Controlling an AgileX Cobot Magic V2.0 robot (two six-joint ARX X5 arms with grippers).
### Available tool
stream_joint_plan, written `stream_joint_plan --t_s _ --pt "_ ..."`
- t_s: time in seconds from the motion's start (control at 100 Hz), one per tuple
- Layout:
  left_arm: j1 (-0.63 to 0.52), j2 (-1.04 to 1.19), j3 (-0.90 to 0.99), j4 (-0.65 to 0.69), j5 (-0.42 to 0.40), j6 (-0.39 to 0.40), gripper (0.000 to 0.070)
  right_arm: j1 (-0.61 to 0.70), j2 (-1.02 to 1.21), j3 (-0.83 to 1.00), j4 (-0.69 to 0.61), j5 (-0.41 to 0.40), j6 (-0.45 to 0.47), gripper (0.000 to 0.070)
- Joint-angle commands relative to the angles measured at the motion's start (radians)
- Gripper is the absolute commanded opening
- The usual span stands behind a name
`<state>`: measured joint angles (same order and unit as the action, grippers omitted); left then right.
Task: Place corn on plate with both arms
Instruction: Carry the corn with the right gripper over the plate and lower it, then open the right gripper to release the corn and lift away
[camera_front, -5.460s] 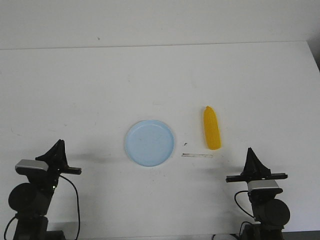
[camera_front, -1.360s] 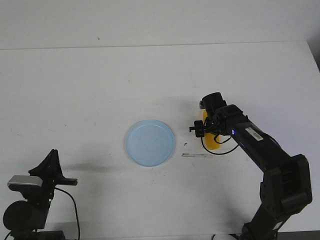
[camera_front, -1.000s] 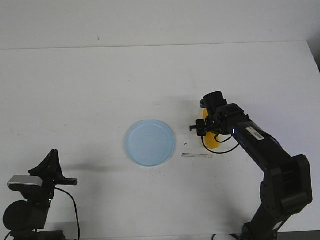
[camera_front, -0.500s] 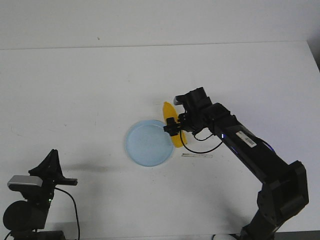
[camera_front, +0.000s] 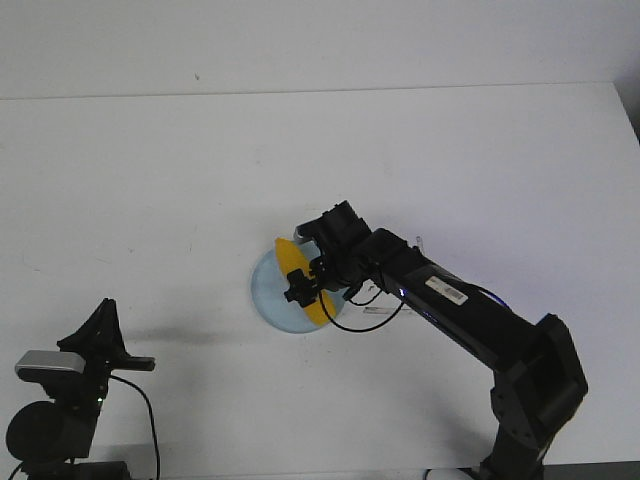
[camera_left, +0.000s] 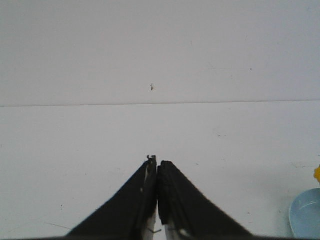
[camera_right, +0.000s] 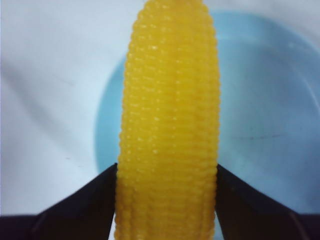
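Note:
My right gripper (camera_front: 312, 284) is shut on the yellow corn (camera_front: 297, 273) and holds it over the pale blue plate (camera_front: 268, 296) near the table's middle. In the right wrist view the corn (camera_right: 170, 125) fills the centre between the two black fingers (camera_right: 85, 205), with the plate (camera_right: 270, 115) beneath it. My left gripper (camera_left: 157, 165) is shut and empty, parked at the front left of the table (camera_front: 100, 330). The plate's edge (camera_left: 306, 215) and a speck of the corn show in the left wrist view.
A small clear strip (camera_front: 385, 311) lies on the white table just right of the plate, under the right arm. The right arm (camera_front: 450, 300) stretches from the front right across toward the plate. The table's far edge (camera_front: 320, 92) runs along the back.
The right arm has carried the corn left, from beside the plate's right rim to over the plate. The left arm has not moved.

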<state>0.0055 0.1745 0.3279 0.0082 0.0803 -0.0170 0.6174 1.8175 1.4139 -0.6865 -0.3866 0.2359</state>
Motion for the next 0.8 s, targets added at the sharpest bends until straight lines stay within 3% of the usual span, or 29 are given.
stream_joint_plan --t_s 0.0,0.28,0.41,0.79 --pt "0.002 -0.002 0.009 0.015 -0.002 0.008 0.0004 0.011 0.032 0.018 0.011 0.006 -0.002 0.0325" --pt "0.002 -0.002 0.009 0.015 -0.002 0.008 0.0004 0.018 0.052 0.018 0.016 0.029 0.009 0.0359" --pt "0.002 -0.002 0.009 0.015 -0.002 0.008 0.0004 0.018 0.052 0.018 0.006 0.028 0.023 0.0434" --pt "0.002 -0.002 0.009 0.015 -0.002 0.008 0.0004 0.01 0.002 0.038 0.028 0.055 0.024 0.0435"
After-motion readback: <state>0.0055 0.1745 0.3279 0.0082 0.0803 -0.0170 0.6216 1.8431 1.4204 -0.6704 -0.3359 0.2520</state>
